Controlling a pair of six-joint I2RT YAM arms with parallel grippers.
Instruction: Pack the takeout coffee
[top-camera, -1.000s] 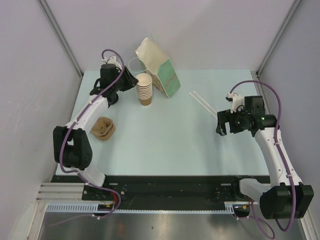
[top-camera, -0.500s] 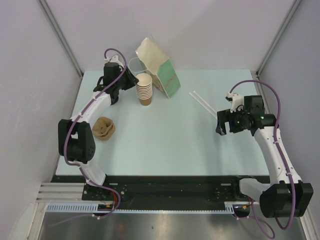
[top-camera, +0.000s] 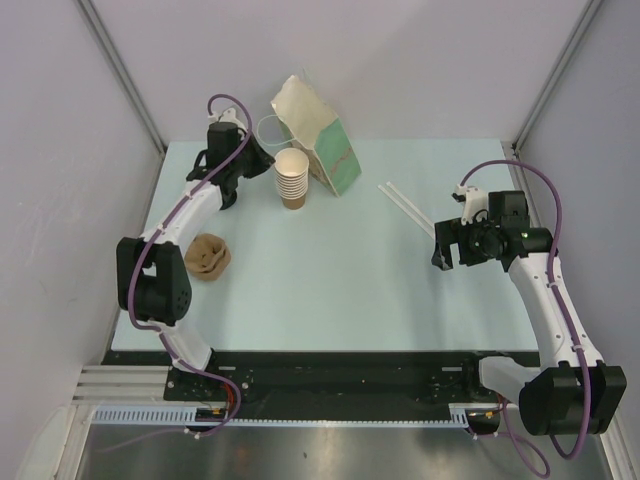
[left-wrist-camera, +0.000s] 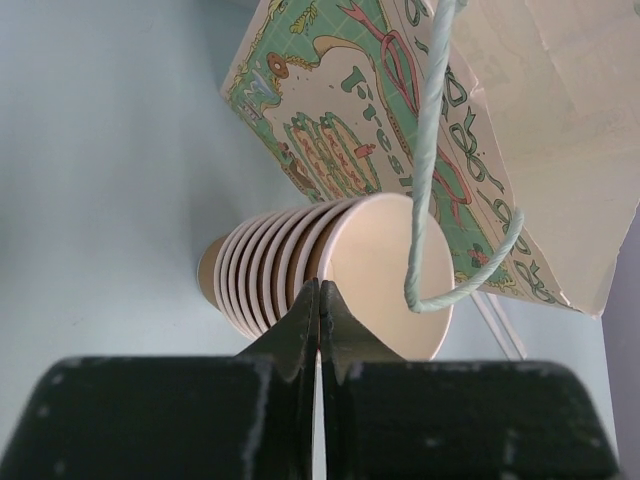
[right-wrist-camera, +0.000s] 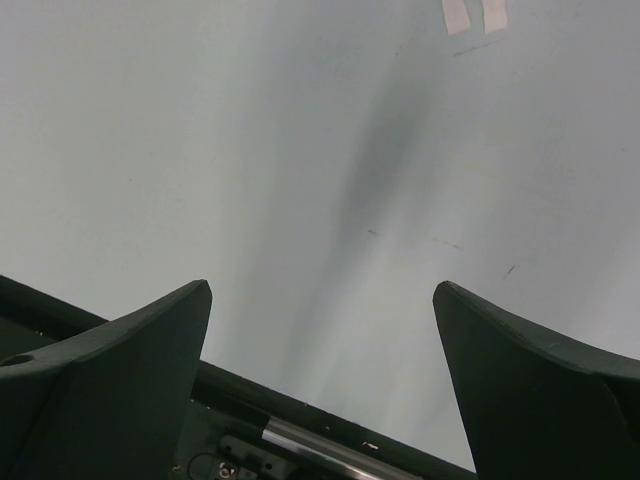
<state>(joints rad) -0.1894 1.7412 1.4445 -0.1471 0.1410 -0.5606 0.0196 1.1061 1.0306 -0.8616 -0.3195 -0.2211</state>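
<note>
The takeout coffee things are in view. A stack of nested lidless brown cups (top-camera: 290, 181) stands at the back of the table; in the left wrist view the stack (left-wrist-camera: 262, 270) shows its cream inside. My left gripper (top-camera: 267, 164) reaches it from the left. Its jaws (left-wrist-camera: 319, 292) are shut, with the tips meeting on the rim of the top cup. My right gripper (top-camera: 446, 252) hangs open over bare table at the right, nothing between its fingers (right-wrist-camera: 322, 292).
A paper bag (top-camera: 316, 140) with a green printed side (left-wrist-camera: 340, 130) leans just behind the stack, its string handle (left-wrist-camera: 428, 190) dangling over the cups. A brown pulp carrier (top-camera: 206, 256) lies at the left. Two straws (top-camera: 404, 205) lie at the back right.
My left gripper has closed at the rim of the top cup and its arm has shifted slightly toward the back. The right arm has not moved.
</note>
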